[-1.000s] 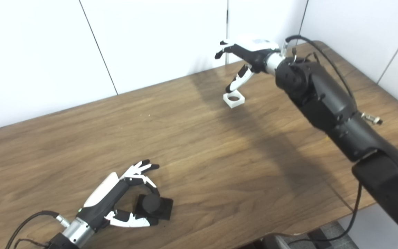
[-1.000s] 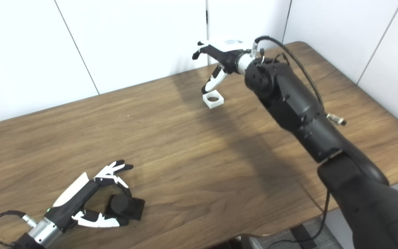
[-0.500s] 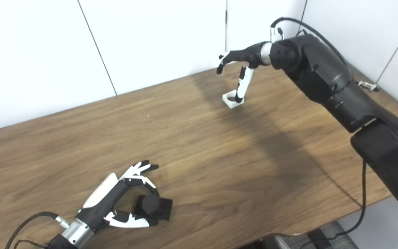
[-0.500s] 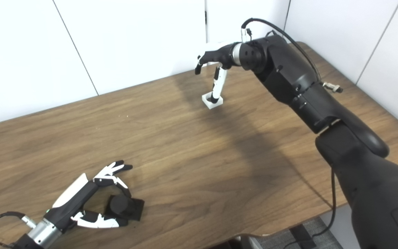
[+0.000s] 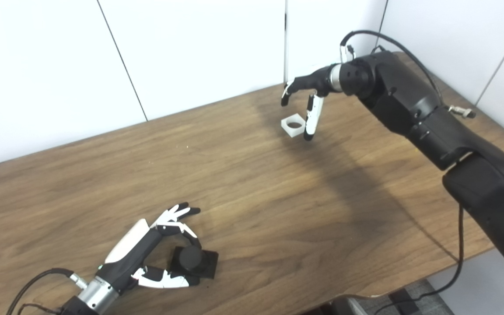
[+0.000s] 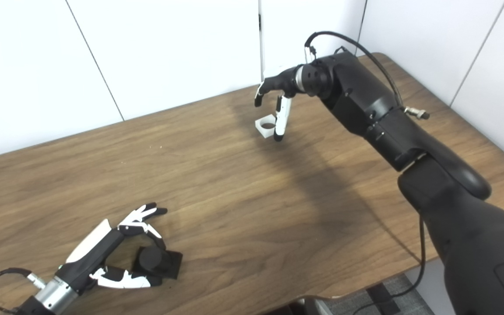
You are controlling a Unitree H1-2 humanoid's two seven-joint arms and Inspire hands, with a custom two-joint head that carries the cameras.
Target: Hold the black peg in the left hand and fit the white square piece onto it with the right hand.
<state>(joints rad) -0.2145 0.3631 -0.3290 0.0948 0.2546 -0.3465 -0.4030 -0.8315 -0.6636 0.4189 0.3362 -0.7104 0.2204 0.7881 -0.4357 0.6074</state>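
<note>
The black peg [image 5: 190,258] stands upright on its square black base near the table's front left. My left hand [image 5: 147,247] lies around it: fingers arch over the far side, the thumb rests along the near edge of the base, and the hand is open. The white square piece [image 5: 292,126], with a round hole, lies flat at the far side of the table. Above it hovers my right hand [image 5: 306,85], open, its thumb hanging down at the piece's right edge and its fingers curled over the far left side.
The wooden table [image 5: 252,197] runs to a white panelled wall at the back. Its front right corner drops to the floor near a loose black cable [image 5: 457,262]. My right forearm [image 5: 414,109] stretches over the table's right part.
My right hand has come lower and a little nearer; its thumb has shifted from over the piece's hole to its right edge. The left hand and the peg have not moved.
</note>
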